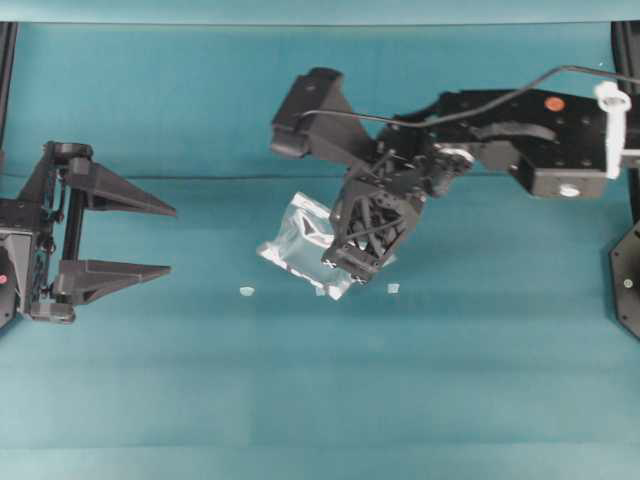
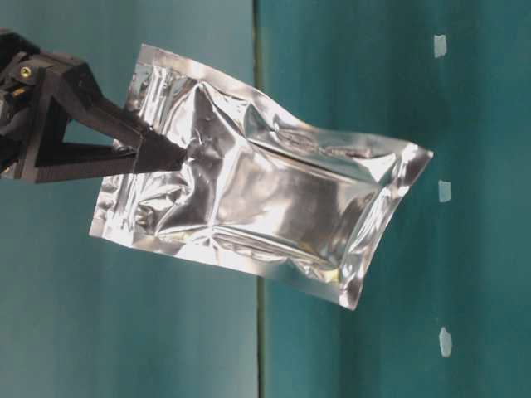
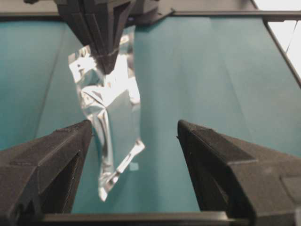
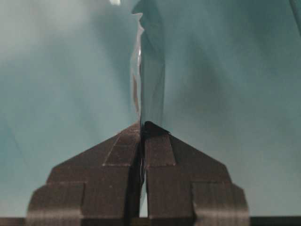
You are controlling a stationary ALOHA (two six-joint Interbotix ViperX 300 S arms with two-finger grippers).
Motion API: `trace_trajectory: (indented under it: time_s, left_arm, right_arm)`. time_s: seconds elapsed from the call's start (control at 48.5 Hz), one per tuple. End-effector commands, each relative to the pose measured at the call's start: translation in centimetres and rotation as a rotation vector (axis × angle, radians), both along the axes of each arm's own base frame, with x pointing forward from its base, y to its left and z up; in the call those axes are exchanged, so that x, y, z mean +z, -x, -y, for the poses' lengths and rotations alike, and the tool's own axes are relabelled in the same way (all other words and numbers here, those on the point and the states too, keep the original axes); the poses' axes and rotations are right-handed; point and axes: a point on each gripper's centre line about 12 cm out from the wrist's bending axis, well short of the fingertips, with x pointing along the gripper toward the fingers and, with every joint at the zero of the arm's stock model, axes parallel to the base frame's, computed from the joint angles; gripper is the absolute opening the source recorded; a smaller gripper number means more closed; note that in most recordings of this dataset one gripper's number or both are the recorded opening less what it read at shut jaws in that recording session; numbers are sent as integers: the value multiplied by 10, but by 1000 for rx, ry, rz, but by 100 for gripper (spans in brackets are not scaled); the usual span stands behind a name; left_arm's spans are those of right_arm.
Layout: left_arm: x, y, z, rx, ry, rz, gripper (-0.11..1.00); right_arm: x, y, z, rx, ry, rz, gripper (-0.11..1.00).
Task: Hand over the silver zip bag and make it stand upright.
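The bag (image 1: 298, 240) hangs off the teal table (image 1: 300, 400), pinched along one edge between the clenched fingers of the right gripper (image 1: 352, 262). In the right wrist view the two black fingers (image 4: 117, 160) meet with only the foil sheet (image 4: 137, 84) between them, and the bag runs straight out from the tips, seen edge-on. From table level the finger (image 2: 158, 153) bites in near a short edge of the bag (image 2: 265, 199), and the rest of the crinkled pouch spreads away from the gripper, its darker centre panel facing the camera (that view is turned on its side).

Out from the gripper, on the table below, lie three pale scraps: one close under the bag's far corner (image 1: 320, 292), one just to the other side (image 1: 393, 288), one farther off toward the left arm (image 1: 246, 291).

Well apart from the bag, the left gripper (image 1: 170, 240) is spread wide and holds nothing. Its wrist view shows the bag (image 3: 113, 108) dangling ahead between its two fingers (image 3: 56, 155), clear of both, with the right gripper (image 3: 107, 59) gripping it from above.
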Motion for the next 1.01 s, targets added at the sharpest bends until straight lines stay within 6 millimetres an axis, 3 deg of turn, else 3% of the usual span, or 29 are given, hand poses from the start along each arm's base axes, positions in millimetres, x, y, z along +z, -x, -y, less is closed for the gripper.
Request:
trace_trajectory:
  time_s: [0.0, 0.598, 0.989]
  left_arm:
    - [4, -1, 0, 1, 2, 14, 82]
    - [0, 0, 0, 5, 21, 4, 82]
    - [4, 12, -3, 16, 30, 39, 82]
  right_arm:
    - [18, -6, -2, 61, 20, 11, 6]
    - [29, -25, -4, 350, 244, -79, 6]
    - [12, -34, -24, 440, 262, -109, 6]
